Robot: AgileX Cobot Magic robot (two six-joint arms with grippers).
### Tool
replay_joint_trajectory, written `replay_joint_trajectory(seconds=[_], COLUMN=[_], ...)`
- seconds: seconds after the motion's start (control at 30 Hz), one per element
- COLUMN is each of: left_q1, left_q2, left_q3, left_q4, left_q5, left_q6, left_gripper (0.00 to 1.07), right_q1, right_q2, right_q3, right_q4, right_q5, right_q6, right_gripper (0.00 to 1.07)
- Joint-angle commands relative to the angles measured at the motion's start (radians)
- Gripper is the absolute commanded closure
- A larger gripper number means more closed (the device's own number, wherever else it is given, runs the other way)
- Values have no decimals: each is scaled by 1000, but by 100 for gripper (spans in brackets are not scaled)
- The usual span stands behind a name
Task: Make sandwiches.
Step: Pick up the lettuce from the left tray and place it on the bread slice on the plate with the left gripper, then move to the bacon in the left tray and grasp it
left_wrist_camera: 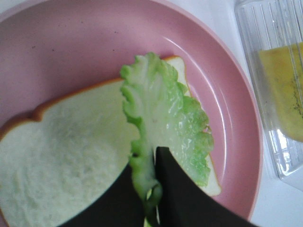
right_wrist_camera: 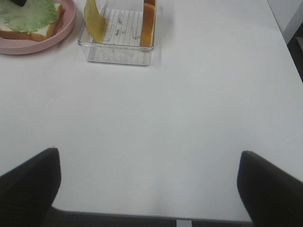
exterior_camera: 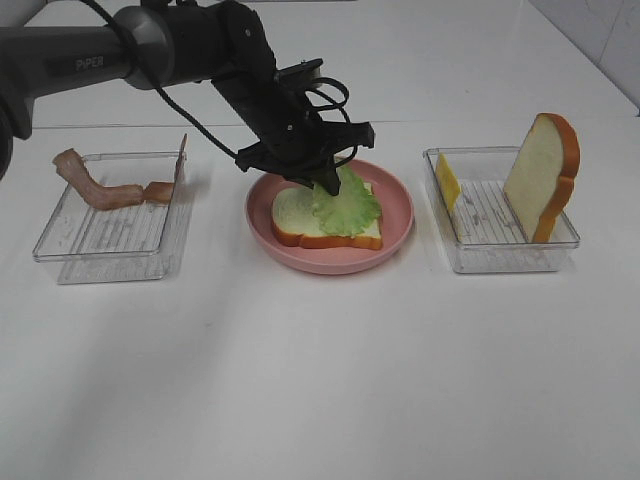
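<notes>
Sandwich point(exterior_camera: 325, 222) in progress: the left hand point(left_wrist_camera: 150, 163) is clamped on one edge of the lettuce point(left_wrist_camera: 161, 118), which drapes over the bread point(left_wrist_camera: 66, 156) on the plate point(left_wrist_camera: 61, 47) in the middle of the table point(exterior_camera: 320, 380). The lettuce looks thin, light and floppy, best pinched at a rim; the bread seems stiffer, graspable by its crust. The right hand point(right_wrist_camera: 149, 187) hangs spread wide and empty by the table's near edge.

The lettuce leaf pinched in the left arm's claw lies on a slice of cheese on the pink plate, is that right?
Not cheese: the lettuce leaf, pinched in the left gripper, lies on a white bread slice on the pink plate, as the left wrist view shows. The cheese slice stands in a clear tray beside the plate.
</notes>
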Motion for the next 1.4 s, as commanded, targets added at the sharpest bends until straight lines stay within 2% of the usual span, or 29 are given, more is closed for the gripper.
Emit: replay_joint_trajectory(seconds=[0.03, 0.07, 0.1, 0.13, 0.17, 0.2, 0.23, 0.27, 0.3, 1.03, 1.17, 1.4], left_q1=[-3, -3, -3, -3, -3, -3, -3, -3, -3, -3, -3, -3], left_q2=[-5, -5, -10, -15, -15, -22, -26, -26, -33, -66, -117, -211], left_q3=[-6, -6, -6, -6, -6, -6, -6, -6, -6, -6, -6, -7], left_q4=[12, 12, 19, 24, 24, 43, 47, 47, 58, 101, 161, 277], left_q5=[5, 5, 8, 11, 11, 11, 11, 11, 14, 88, 86, 160], left_q6=[0, 0, -2, -2, -2, -2, -2, -2, -2, -14, -47, -50], left_gripper=[78, 78, 61, 52, 52, 29, 19, 19, 5, 4, 4, 4], right_q1=[-3, -3, -3, -3, -3, -3, -3, -3, -3, -3, -3, -3], right_q2=[-34, -34, -34, -34, -34, -34, -34, -34, -34, -34, -34, -34], right_q3=[-4, -4, -4, -4, -4, -4, -4, -4, -4, -4, -4, -4], right_q4=[4, 4, 4, 4, 4, 4, 4, 4, 4, 4, 4, 4], right_q5=[3, 3, 3, 3, 3, 3, 3, 3, 3, 3, 3, 3], right_q6=[7, 7, 7, 7, 7, 7, 7, 7, 7, 7, 7, 7], right_gripper=[9, 9, 9, 9, 9, 9, 9, 9, 9, 9, 9, 9])
